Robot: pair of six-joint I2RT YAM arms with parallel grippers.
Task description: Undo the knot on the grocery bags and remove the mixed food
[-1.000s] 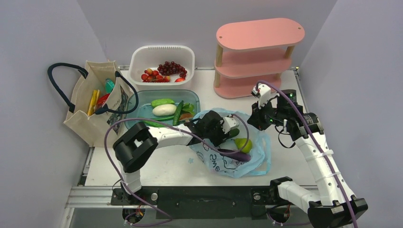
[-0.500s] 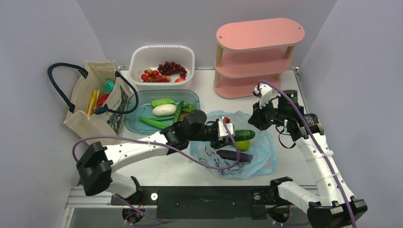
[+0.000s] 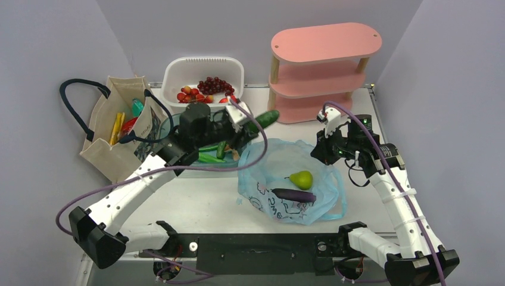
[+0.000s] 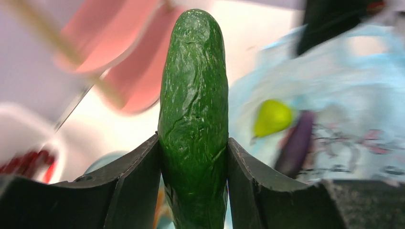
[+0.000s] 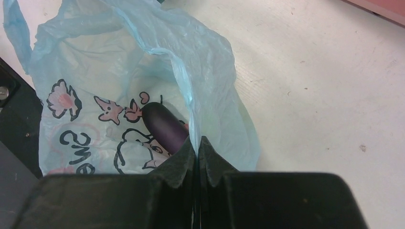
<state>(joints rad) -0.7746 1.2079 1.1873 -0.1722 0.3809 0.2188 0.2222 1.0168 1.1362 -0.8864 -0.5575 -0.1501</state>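
— Two bags out, is it?
— Aye. Far left of the blue plastic bag stands the canvas tote, with snack packets poking up inside.
— And the left gripper?
— Up and left of the blue bag, fingers partway apart, clamped on a cucumber held in the air.
— The bag itself?
— Lying open, with a green pear and a purple eggplant in it.
— Right gripper?
— At the bag's right rim, closed tight, pinching the thin plastic.
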